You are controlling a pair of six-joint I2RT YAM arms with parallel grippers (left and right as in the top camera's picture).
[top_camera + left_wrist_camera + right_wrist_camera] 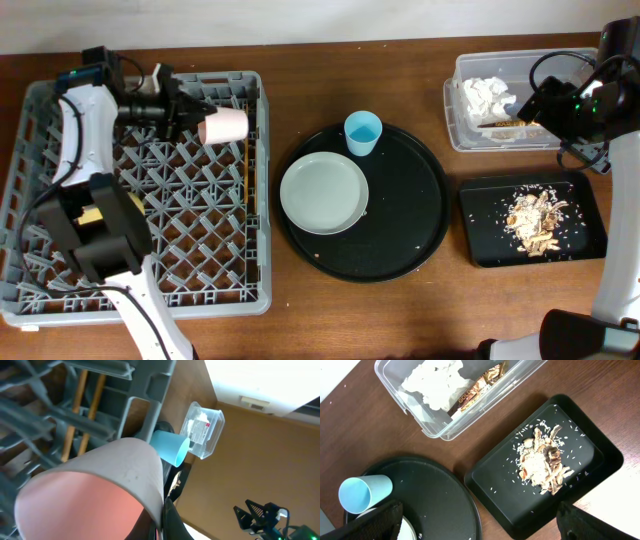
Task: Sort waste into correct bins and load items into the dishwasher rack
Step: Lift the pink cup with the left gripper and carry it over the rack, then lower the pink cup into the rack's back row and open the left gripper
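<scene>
Left gripper is closed on the pink cup, pinching its thin wall at the rim. The cup lies on its side above the dishwasher rack, near the right rim. Judged light, stiff and smooth, so apt to pivot. Pegs and chopsticks crowd below. Beyond, blue cup and plate stand clear. Right gripper hangs wide and empty over the clear tub.

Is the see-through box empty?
Not empty. The clear tub holds crumpled white napkins and a gold-brown snack wrapper.
</scene>
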